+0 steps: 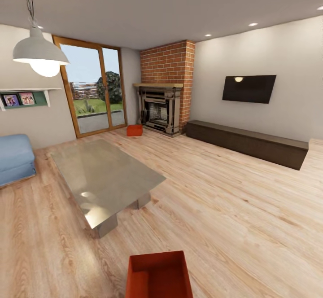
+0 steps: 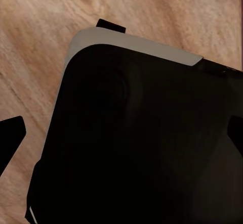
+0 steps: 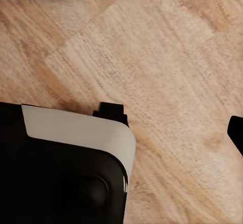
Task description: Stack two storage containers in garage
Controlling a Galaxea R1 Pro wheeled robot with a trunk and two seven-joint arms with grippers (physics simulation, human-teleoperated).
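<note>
Can tell from both wrist views that the grippers are open and empty, just dark finger tips over light wood-plank floor (image 3: 172, 82) and the robot's black-and-white base (image 2: 142, 133). One orange-red lidless plastic bin (image 1: 159, 274) sits on the floor right below the head camera. The second orange-red bin (image 1: 134, 130) is far off, just beside the brick fireplace (image 1: 161, 105), past the grey glass-topped low table (image 1: 105, 179).

- I see light wood-plank floor (image 1: 233, 199), grey glass-topped low table (image 1: 105, 177) left of centre.
- Brick fireplace (image 1: 163, 96) in far corner, wood-framed glass doors (image 1: 92, 87) beside it.
- Wall TV (image 1: 249, 88) above long dark bench (image 1: 246, 142); blue sofa (image 1: 15, 158), pendant lamp (image 1: 39, 53) at left.
</note>
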